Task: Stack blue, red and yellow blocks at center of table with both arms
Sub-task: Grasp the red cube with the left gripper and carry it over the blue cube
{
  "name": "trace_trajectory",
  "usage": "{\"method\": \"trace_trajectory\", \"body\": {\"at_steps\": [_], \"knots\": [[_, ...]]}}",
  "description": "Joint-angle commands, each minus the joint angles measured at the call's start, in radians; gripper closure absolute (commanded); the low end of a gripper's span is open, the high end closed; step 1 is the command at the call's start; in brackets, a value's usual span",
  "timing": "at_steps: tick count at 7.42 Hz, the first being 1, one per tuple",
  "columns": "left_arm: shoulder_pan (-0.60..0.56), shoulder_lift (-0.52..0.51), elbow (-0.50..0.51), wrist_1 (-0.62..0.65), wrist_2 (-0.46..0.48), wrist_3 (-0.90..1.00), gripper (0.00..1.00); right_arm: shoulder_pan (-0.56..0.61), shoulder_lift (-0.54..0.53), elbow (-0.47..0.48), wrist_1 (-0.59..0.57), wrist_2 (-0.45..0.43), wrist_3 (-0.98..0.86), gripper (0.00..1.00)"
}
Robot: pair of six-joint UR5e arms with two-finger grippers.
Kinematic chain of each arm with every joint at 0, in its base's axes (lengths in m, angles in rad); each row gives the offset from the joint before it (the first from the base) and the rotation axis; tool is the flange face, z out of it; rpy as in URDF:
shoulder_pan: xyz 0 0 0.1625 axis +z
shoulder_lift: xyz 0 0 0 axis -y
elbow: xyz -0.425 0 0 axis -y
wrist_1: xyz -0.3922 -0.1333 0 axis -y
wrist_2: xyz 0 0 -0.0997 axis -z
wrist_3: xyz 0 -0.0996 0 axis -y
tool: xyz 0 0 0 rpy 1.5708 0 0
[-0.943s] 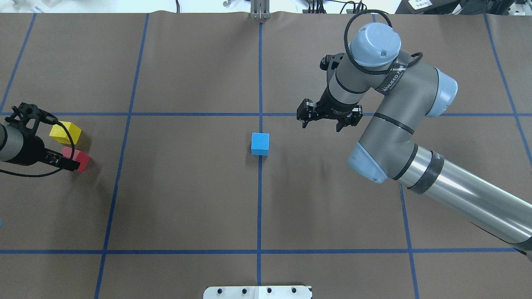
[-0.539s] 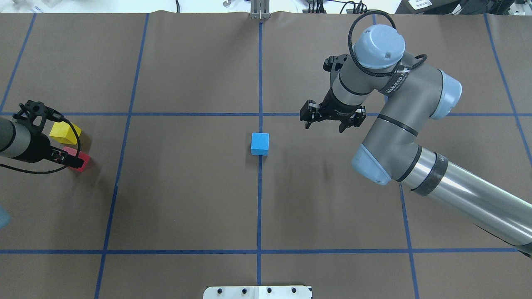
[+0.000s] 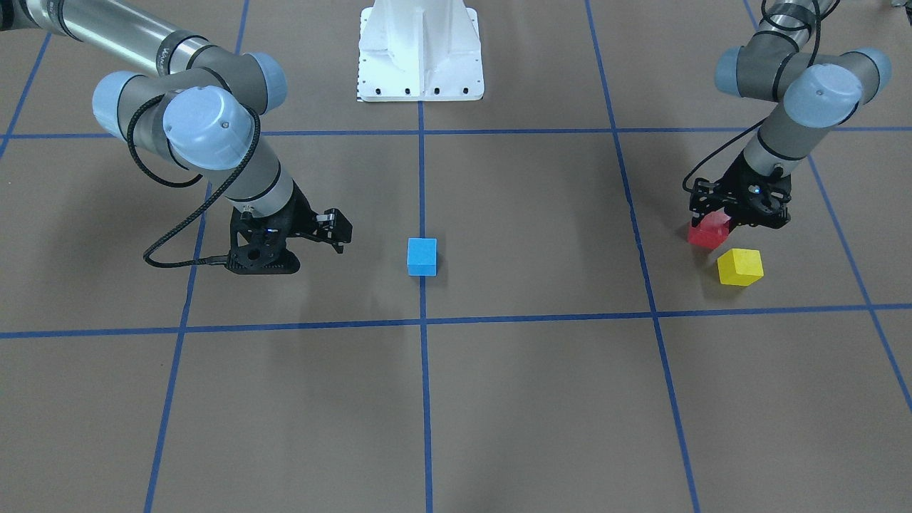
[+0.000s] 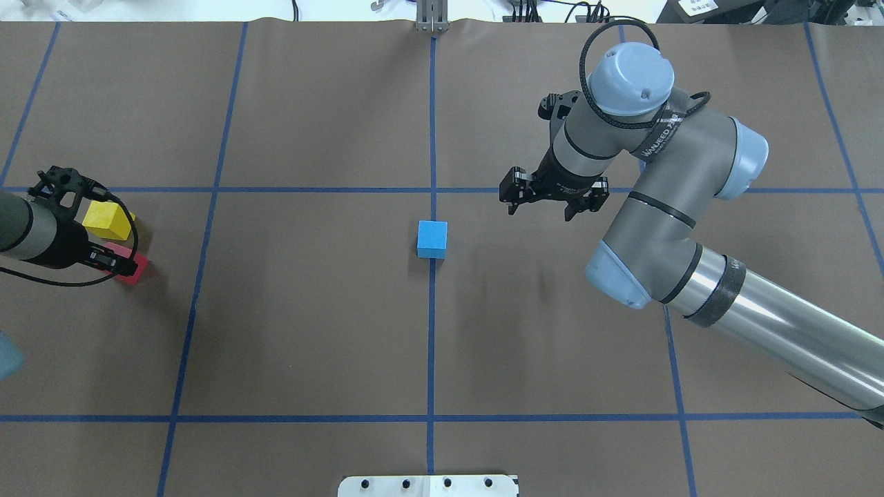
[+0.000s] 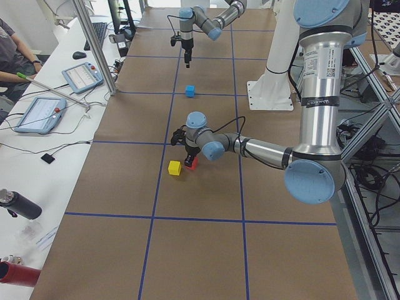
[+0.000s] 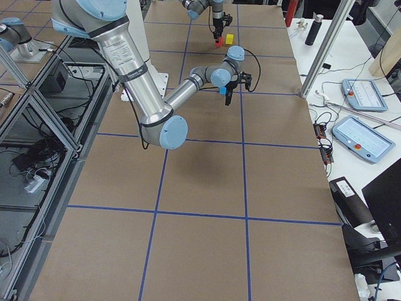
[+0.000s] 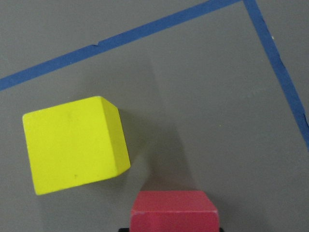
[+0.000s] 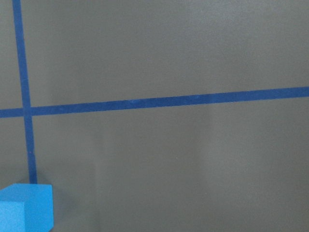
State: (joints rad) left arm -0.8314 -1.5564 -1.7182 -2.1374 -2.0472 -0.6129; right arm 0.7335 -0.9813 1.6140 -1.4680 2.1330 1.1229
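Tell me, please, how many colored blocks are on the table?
3. The blue block sits at the center of the table; the yellow block lies far to the robot's left; the red block is beside it. None seem hidden.

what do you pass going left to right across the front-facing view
right gripper → blue block → red block → yellow block

Bright even light, soft shadows, sharp focus.
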Motion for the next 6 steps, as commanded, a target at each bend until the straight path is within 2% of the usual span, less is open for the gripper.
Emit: {"method": "trace_trajectory", "body": {"at_steps": [1, 2, 3, 4, 5, 6], "knots": [[0.0, -0.055, -0.099, 0.145, -0.084, -0.133, 1.0, 0.016, -0.008, 0.013, -0.003, 0.005, 0.0, 0.0], [0.002, -0.192, -0.142, 0.33, -0.097, -0.222, 1.0, 0.044, -0.06, 0.056, -0.003, 0.016, -0.009, 0.0], [0.035, -0.396, -0.141, 0.543, -0.087, -0.349, 1.0, 0.062, -0.157, 0.126, 0.0, 0.021, -0.111, 0.0], [0.102, -0.533, -0.13, 0.656, -0.059, -0.384, 1.0, 0.108, -0.234, 0.159, 0.003, 0.025, -0.218, 0.0], [0.124, -0.606, -0.1, 0.663, -0.009, -0.44, 1.0, 0.157, -0.282, 0.155, 0.005, 0.057, -0.303, 0.0], [0.164, -0.736, 0.005, 0.663, -0.004, -0.494, 1.0, 0.205, -0.331, 0.152, 0.006, 0.071, -0.39, 0.0]]}}
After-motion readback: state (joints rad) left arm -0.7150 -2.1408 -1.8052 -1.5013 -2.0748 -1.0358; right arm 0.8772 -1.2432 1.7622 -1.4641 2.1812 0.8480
